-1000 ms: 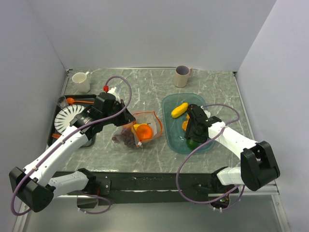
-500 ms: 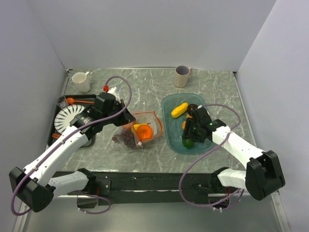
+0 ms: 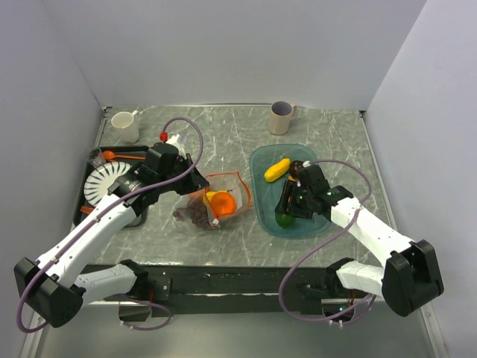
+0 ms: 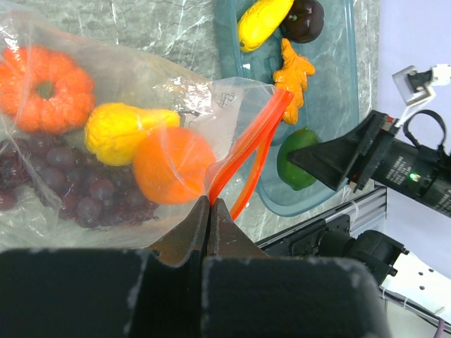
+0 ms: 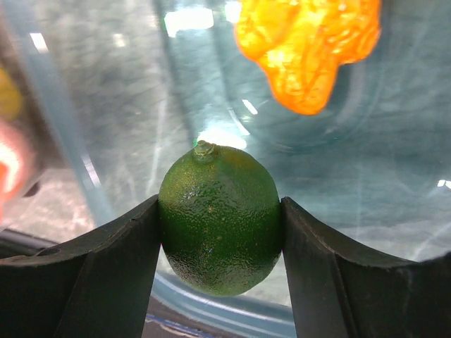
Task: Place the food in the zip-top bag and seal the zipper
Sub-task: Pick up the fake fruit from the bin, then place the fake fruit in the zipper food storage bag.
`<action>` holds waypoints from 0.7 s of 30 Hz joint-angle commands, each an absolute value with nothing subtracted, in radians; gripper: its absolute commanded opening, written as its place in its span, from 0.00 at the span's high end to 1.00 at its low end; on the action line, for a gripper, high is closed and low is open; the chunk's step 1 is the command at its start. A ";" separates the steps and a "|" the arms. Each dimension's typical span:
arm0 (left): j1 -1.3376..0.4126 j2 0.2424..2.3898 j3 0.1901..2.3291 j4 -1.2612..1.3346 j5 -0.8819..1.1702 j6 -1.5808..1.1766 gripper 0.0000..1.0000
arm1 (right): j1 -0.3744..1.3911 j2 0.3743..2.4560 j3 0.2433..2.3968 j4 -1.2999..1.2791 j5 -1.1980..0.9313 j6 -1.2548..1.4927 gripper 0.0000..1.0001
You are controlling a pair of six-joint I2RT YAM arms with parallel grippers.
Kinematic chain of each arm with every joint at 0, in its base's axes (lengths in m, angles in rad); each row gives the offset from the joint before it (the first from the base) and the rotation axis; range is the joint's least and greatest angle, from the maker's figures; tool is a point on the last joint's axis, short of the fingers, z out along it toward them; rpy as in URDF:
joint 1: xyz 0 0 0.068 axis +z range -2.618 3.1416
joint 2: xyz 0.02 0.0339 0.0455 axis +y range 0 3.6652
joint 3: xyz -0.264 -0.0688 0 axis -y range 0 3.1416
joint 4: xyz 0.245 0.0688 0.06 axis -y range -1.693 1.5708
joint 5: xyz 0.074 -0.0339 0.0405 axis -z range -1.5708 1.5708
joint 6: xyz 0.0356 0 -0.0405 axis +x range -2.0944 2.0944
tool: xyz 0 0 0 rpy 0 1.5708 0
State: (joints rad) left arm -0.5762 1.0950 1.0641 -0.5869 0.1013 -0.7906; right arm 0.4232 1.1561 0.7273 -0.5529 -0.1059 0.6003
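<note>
The clear zip-top bag (image 3: 209, 205) lies at mid-table with its mouth open. It holds a small orange pumpkin (image 4: 46, 88), a yellow pear (image 4: 120, 130), an orange (image 4: 169, 165) and purple grapes (image 4: 77, 190). My left gripper (image 4: 210, 201) is shut on the bag's mouth at the orange-red zipper (image 4: 246, 144); it also shows in the top view (image 3: 200, 186). My right gripper (image 5: 220, 225) is shut on a green lime (image 5: 220, 218) and holds it just above the teal tray's near left part (image 3: 284, 218). The slider is most likely the small white piece at the zipper's near corner in the top view.
The teal tray (image 3: 262, 160) still holds a yellow banana (image 3: 277, 169), a dark round fruit (image 4: 304, 17) and an orange knobbly piece (image 5: 310, 42). A cup (image 3: 281, 117) stands behind it. At the left are a white mug (image 3: 125, 126), a white plate (image 3: 104, 183) and an orange spoon (image 3: 112, 155).
My right gripper has moved with the green lime toward the tray's near left edge, toward the bag. The left arm and the bag have not moved.
</note>
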 commanded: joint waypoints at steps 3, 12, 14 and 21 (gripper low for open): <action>-0.575 1.089 1.066 -0.526 0.127 -0.795 0.99 | 0.430 1.075 0.781 -0.506 -0.199 0.584 0.99; -0.575 1.095 1.057 -0.522 0.146 -0.795 0.99 | 0.446 1.002 0.787 -0.322 -0.484 0.638 1.00; -0.575 1.092 1.055 -0.518 0.143 -0.793 0.99 | 0.462 0.989 0.799 -0.286 -0.502 0.659 1.00; -0.575 1.106 1.055 -0.500 0.169 -0.795 0.99 | 0.581 1.041 0.899 -0.268 -0.483 0.646 0.97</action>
State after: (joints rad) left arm -0.5762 1.1061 1.0546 -0.5690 0.1329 -0.7906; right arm 0.5026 1.0164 0.8028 -0.3393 -0.4583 0.6491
